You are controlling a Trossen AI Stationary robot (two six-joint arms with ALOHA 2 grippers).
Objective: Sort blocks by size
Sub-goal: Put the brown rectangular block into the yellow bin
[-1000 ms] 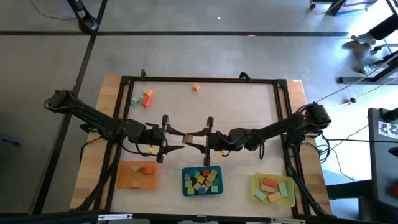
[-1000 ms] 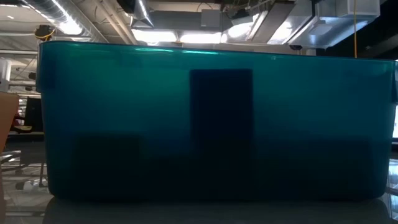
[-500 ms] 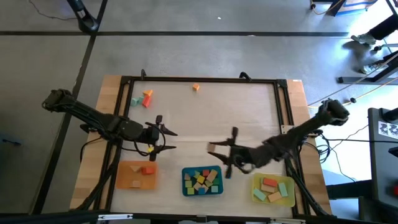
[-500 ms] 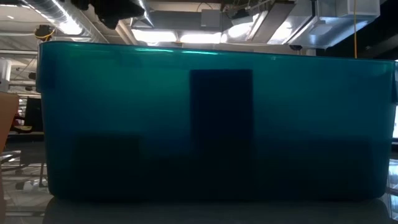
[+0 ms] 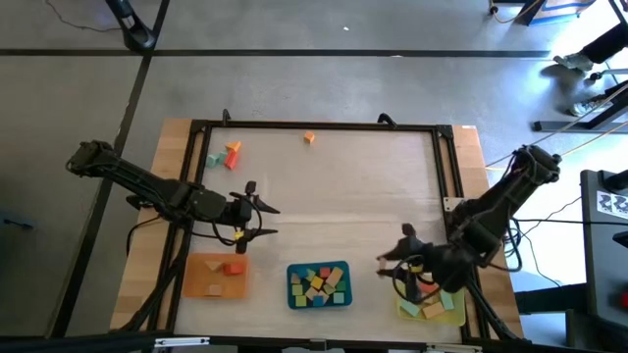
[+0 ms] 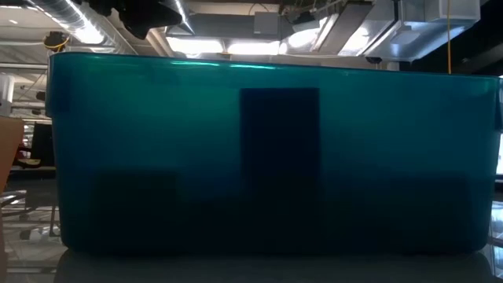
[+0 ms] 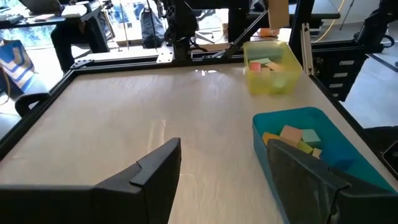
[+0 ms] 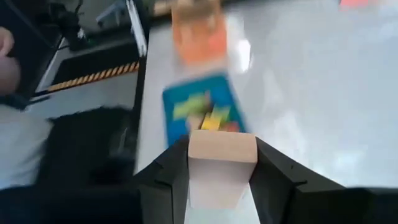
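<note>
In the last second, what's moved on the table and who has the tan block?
The right gripper took a tan block over from the left gripper mid-table and swung it right, to beside the yellow tray. The left gripper drew back slightly and is open and empty. Trays and loose blocks have not moved.

Pale wood-look table (image 5: 334, 186), smooth with a slight sheen, framed in matt black metal rail (image 5: 314, 125). Plain unpainted wood on the tan block (image 8: 222, 148), pinched between matt black plastic fingers (image 8: 169, 177). Glossy, see-through teal tray (image 6: 267, 157); shiny yellow tray (image 7: 273, 76) too.
</note>
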